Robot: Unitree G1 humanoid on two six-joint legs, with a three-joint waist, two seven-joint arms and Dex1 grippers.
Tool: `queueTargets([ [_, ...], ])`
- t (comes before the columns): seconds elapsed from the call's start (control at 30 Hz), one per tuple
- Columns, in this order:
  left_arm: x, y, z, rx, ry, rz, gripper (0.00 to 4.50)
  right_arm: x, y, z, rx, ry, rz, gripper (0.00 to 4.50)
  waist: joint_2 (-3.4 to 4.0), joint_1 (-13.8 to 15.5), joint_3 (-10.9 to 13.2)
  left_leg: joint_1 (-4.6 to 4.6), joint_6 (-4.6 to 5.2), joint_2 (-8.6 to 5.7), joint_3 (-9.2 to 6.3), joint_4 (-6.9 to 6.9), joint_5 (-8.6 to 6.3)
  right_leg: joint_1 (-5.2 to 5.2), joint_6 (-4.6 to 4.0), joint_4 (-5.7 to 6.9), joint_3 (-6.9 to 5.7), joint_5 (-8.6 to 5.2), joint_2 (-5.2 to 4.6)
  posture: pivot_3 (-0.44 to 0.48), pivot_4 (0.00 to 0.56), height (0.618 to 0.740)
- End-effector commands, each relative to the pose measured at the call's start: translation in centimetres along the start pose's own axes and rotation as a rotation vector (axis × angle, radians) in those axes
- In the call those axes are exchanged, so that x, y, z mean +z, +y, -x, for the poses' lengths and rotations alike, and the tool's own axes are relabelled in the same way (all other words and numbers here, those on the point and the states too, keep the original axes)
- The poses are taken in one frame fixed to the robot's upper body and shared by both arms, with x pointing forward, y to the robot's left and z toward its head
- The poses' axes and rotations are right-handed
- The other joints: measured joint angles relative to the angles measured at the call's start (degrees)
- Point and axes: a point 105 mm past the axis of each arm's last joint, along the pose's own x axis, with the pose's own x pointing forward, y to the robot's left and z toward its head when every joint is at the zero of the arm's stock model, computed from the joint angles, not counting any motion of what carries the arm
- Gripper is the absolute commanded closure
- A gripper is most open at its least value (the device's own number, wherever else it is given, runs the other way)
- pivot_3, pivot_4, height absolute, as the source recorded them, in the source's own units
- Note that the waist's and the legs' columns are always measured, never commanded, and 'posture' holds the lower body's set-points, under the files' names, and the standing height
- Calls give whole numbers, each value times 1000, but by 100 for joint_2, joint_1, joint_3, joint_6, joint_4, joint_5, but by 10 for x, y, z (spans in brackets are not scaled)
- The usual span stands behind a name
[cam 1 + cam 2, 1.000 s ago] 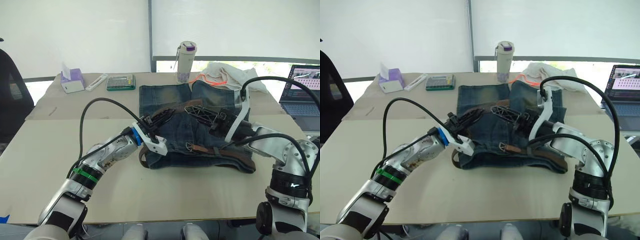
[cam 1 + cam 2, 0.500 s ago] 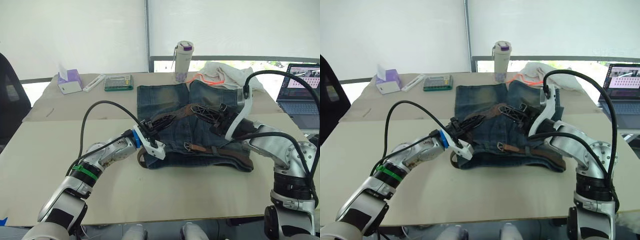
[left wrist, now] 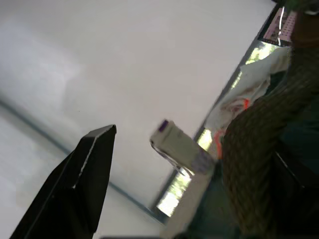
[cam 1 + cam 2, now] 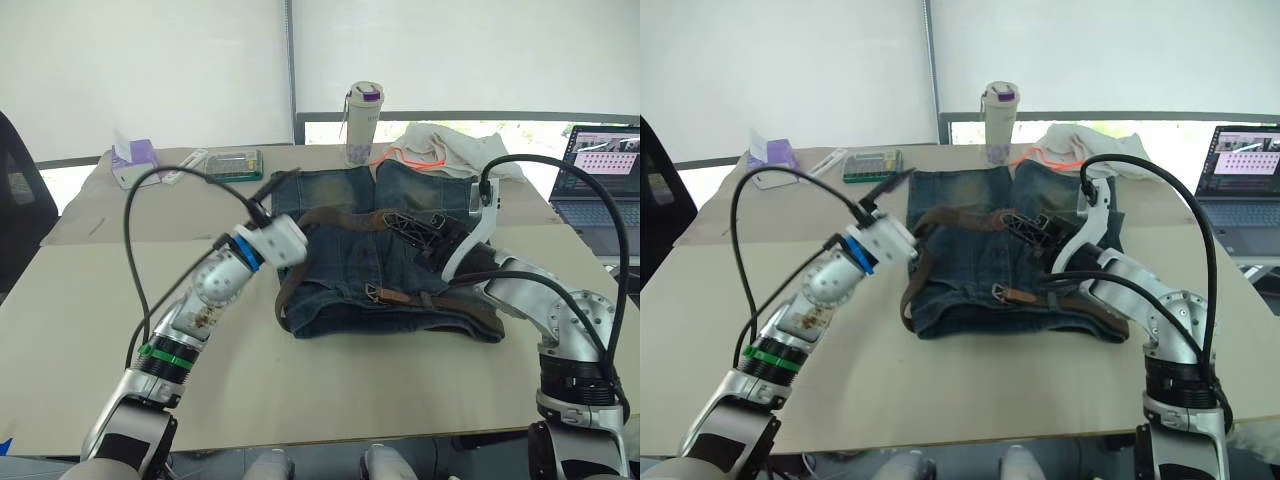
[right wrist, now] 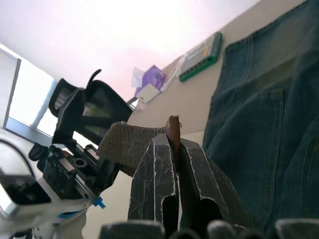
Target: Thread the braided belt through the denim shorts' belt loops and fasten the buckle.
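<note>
The desk (image 4: 330, 400) carries the denim shorts (image 4: 390, 250) spread flat, waistband toward the robot, directly beneath both pincers. The braided belt (image 4: 335, 217) is partly fed along that waistband: one stretch runs under the right arm along the near edge, a loop bulges out past the shorts' edge on the left pincer's side, and a free length rises off the denim and spans the gap between the two pincers.

The right pincer (image 5: 174, 149) is clamped on the belt's free end, the strap's tip standing up between its closed fingers in the right wrist view. The left pincer (image 4: 300, 233) sits at the other end of that raised span; in its wrist view the strap (image 3: 254, 164) lies against one finger while the other finger (image 3: 84, 174) stands well away from it, so it reads as spread apart, though whether it bears on the belt I cannot tell.

The buckle (image 4: 374, 292) lies on the waistband just below the right pincer, unfastened. Individual belt loops are too small to make out.

Judged from this, threading is mid-way: the belt is being drawn through. Next, the free end needs guiding toward the buckle, keeping the strap untwisted and the loop on the left pincer's side pulled snug first.
</note>
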Motion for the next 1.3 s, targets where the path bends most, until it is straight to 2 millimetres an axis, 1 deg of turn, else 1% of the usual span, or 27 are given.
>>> queueTargets([
  [0.03,24,-17,8,-131,-25,972,599,4,5,-1,60,-60,47,4500,-1,-25,0,-1,1,6,-16,2,-1,1,4,0,0,-2,-1,0,150,740],
  [0.07,34,-27,15,-234,-29,1109,599,1,6,-2,74,-55,60,4500,-1,-48,0,-1,7,12,-31,6,-4,-1,5,-1,2,-3,1,0,150,740],
  [0.1,42,-34,21,-313,-32,1161,599,-1,5,-2,77,-51,66,4500,0,-73,1,-1,10,8,-34,6,-6,-1,6,2,1,-4,4,0,150,740],
  [0.13,46,-37,25,-349,-26,1169,599,-1,4,-2,79,-49,71,4500,1,-98,2,2,14,7,-38,6,-8,-1,5,5,2,-5,7,0,150,740],
  [0.17,47,-40,29,-383,-4,1224,599,-1,3,-2,75,-55,72,4500,3,-117,3,1,15,6,-36,6,-9,-2,4,5,1,-5,9,0,150,740],
  [0.27,60,-43,44,-472,-30,1408,599,0,-1,-2,67,-75,75,4500,4,-134,3,17,14,5,-25,6,-8,5,-2,0,3,-10,10,0,150,740],
  [0.3,58,-41,46,-450,-30,1407,599,0,-2,-2,63,-82,74,4500,4,-141,3,20,15,7,-24,6,-9,8,-6,0,2,-13,12,0,150,740],
  [0.37,44,-33,41,-327,5,1347,599,1,-2,-2,60,-89,74,4500,5,-137,3,20,15,6,-23,5,-9,5,-8,2,3,-15,12,0,150,740],
  [0.4,36,-23,39,-246,-1,1327,599,0,-3,-2,60,-92,72,4500,5,-130,3,19,15,6,-18,5,-9,5,-9,0,3,-14,13,0,150,740],
  [0.5,25,-7,35,-124,-16,1298,599,-1,-4,-2,56,-95,73,4500,5,-89,2,19,14,4,-6,5,-8,6,-10,-2,3,-14,11,0,150,740],
  [0.57,8,6,33,0,20,1226,599,-3,-6,-1,48,-87,78,4500,5,-53,2,17,13,3,-3,5,-8,6,-11,-6,4,-13,10,0,150,740],
  [0.6,3,10,32,36,28,1203,599,-4,-7,-1,45,-85,80,4500,5,-26,2,17,13,3,-1,5,-8,6,-11,-7,4,-13,10,0,150,740],
  [0.67,0,16,30,78,19,1188,599,-4,-7,-2,42,-86,82,4500,5,5,2,16,13,3,1,5,-8,6,-12,-13,4,-12,10,0,150,740],
  [0.7,6,20,28,82,-22,1209,599,-4,-7,-2,42,-90,84,4500,5,10,2,15,13,3,1,5,-8,6,-12,-14,4,-12,9,0,150,740],
  [0.77,19,22,25,52,-81,1243,599,-3,-8,-3,39,-99,90,4500,5,24,3,12,13,1,0,5,-8,6,-12,-17,4,-12,5,0,150,740],
  [0.8,28,17,23,6,-100,1247,599,-3,-7,-3,38,-102,93,4500,4,26,3,10,13,0,-1,5,-8,6,-11,-19,3,-12,4,0,150,740],
  [0.83,40,9,22,-75,-116,1280,599,-3,-7,-4,36,-105,95,4500,4,18,3,9,12,0,-1,5,-8,6,-11,-19,2,-11,4,0,150,740],
  [0.9,64,-19,27,-300,-110,1348,599,-2,-7,-7,34,-122,96,4500,4,8,3,9,13,1,0,5,-8,6,-11,-19,4,-11,4,0,150,740],
  [0.93,70,-28,30,-370,-99,1369,599,-2,-6,-8,35,-128,95,4500,5,-1,3,9,13,1,0,5,-8,6,-11,-19,4,-11,4,0,150,740],
  [0.97,71,-36,34,-413,-79,1399,599,-1,-5,-9,40,-137,93,4500,5,-8,2,8,13,2,-2,5,-9,5,-11,-19,3,-11,5,0,150,740],
  [1.0,68,-41,37,-422,-48,1435,599,0,-3,-10,49,-148,86,4500,6,-12,2,10,13,1,-1,4,-9,6,-10,-17,4,-12,5,0,150,740],
  [1.07,59,-46,40,-402,2,1476,599,0,0,-10,66,-162,77,4500,7,-27,2,17,13,3,-4,3,-9,7,-11,-12,7,-12,7,0,150,740],
  [1.13,37,-49,43,-303,75,1575,599,1,9,-6,122,-176,60,4500,7,-22,2,18,13,5,-6,3,-8,4,-11,-7,7,-12,11,0,150,740],
  [1.17,30,-49,44,-264,91,1626,599,0,12,-4,144,-175,56,4500,8,-14,2,20,13,6,-11,3,-8,4,-12,-5,7,-12,11,0,150,740],
  [1.3,18,-43,45,-175,90,1715,599,-2,14,1,167,-162,68,4500,7,5,2,14,13,4,-22,3,-9,3,-11,-11,5,-12,9,0,150,740],
])
